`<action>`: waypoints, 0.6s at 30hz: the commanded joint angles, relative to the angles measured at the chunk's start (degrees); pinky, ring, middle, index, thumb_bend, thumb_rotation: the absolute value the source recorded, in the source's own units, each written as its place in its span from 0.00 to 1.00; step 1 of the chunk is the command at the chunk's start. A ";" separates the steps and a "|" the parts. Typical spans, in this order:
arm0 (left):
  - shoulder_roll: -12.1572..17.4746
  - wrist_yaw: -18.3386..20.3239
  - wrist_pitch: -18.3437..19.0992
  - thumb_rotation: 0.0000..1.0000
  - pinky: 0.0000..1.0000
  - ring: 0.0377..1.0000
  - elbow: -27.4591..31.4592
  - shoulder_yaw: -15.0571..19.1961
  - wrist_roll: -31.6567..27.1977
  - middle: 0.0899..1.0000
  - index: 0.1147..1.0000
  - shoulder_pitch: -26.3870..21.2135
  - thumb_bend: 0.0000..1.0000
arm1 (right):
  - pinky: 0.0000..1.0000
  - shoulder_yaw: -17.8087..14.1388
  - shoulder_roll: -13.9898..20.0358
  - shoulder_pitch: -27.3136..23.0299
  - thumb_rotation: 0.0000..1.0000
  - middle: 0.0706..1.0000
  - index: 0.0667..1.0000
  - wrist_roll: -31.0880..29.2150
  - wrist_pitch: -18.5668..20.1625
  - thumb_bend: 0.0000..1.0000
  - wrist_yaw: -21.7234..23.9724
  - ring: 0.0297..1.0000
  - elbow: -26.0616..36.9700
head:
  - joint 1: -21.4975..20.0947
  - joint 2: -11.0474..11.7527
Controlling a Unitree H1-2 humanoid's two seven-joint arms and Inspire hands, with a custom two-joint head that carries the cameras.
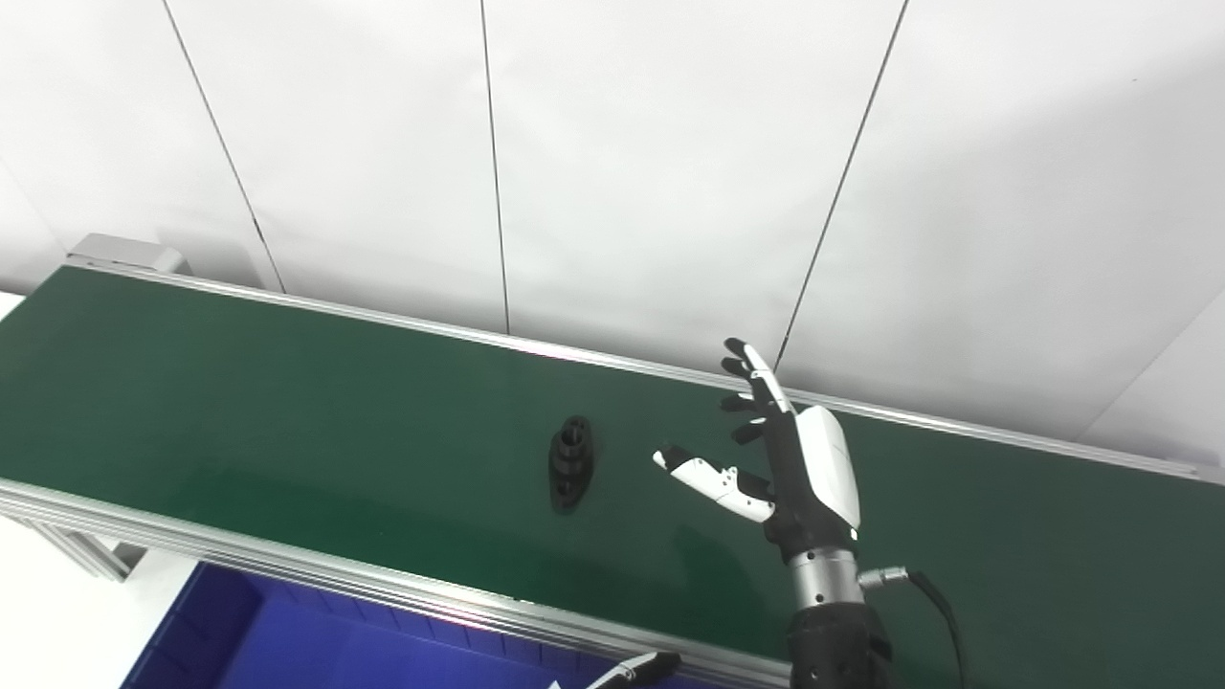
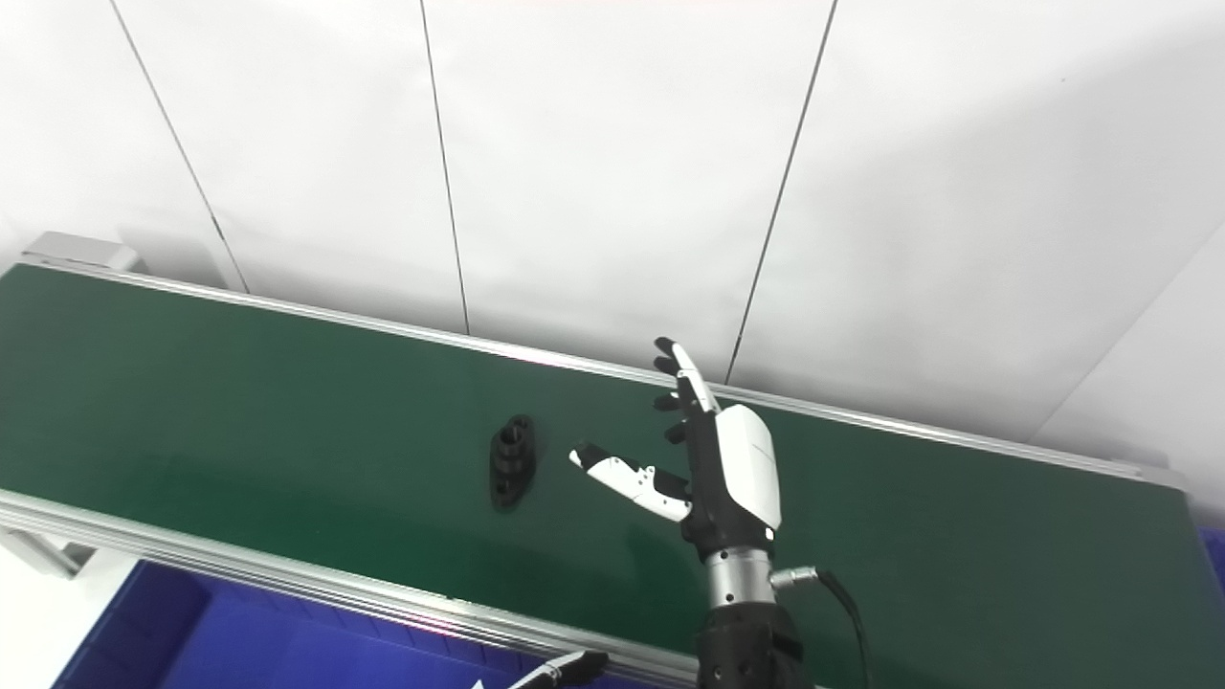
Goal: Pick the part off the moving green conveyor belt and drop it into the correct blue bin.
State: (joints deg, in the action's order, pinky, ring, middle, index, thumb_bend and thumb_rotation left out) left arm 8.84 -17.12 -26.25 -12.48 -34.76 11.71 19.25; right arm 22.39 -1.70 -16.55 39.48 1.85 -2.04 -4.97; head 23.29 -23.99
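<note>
Fingers (image 1: 756, 378) on the right hand (image 1: 804, 459) are spread out and hold nothing. They point up toward the back of the picture, and the thumb sticks out to the left. This hand hangs over the green belt (image 1: 287, 383), a little right of the middle of the picture. Its arm comes up from the bottom edge, with a black cable by the wrist.

A small black part (image 1: 570, 462) sits on the belt near the middle of the picture. It is just to the left of the thumb tip, close but not touching.

The belt runs from the upper left down to the lower right. It has silver rails along its near and far sides. Behind it is a white wall (image 1: 622, 144) with thin dark lines.

A blue bin (image 1: 287, 641) shows at the bottom left, below the near rail. In the right eye view, a tiny bit of blue also shows at the right edge.

Only a small tip of the left hand (image 1: 636, 668) peeks in at the bottom edge, near the middle. You cannot tell if its fingers are spread or curled.
</note>
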 commanded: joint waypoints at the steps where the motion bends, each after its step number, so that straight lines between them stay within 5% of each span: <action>1: -0.60 0.59 -0.67 0.93 0.85 0.89 -0.07 -0.94 -0.49 0.88 0.84 -0.40 1.00 | 0.63 1.29 0.65 -3.98 0.83 0.87 0.92 0.32 -2.35 0.85 1.53 0.77 0.12 | 0.11 -0.07; 9: -0.88 0.36 -0.67 0.94 0.87 0.89 0.15 -1.08 -0.15 0.88 0.85 -0.22 1.00 | 0.61 4.55 5.36 -11.39 0.84 0.85 0.90 -1.88 -3.92 0.93 9.75 0.76 -2.79 | 0.51 -0.27; 18: -1.00 0.60 -0.67 0.93 0.88 0.89 0.05 -1.09 -0.56 0.88 0.85 -0.10 1.00 | 0.56 6.37 8.17 -16.72 0.81 0.83 0.88 -1.92 -8.29 1.00 11.11 0.73 -9.47 | 0.66 -0.35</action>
State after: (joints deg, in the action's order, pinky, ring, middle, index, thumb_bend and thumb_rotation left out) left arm 8.63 -17.17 -26.28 -12.50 -35.05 10.77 19.23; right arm 28.64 6.63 -30.11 37.89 -2.86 9.64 -14.73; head 23.99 -24.35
